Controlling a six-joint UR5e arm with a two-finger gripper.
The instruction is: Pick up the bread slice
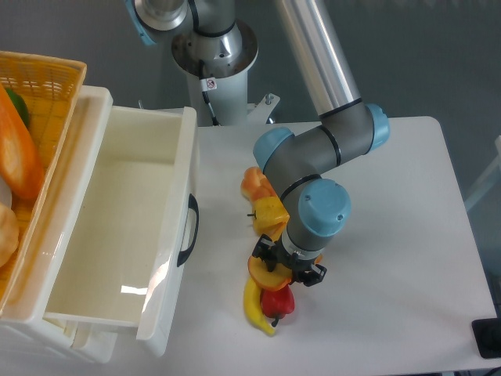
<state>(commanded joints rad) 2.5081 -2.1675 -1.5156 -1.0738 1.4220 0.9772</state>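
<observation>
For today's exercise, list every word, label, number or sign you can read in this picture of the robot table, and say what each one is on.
No text here can be read.
Small red-and-white sticker on the robot base column: it looks like a warning sign, but it is too small to read.
Drawer, yellow basket, toy foods, arm and tool: no writing visible.

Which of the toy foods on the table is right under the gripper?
The bread slice, flat and orange-crusted, directly beneath the gripper; the banana and red pepper lie just beyond it.

Lab: pedestal-mounted arm (329,63), toy food (270,211)
</observation>
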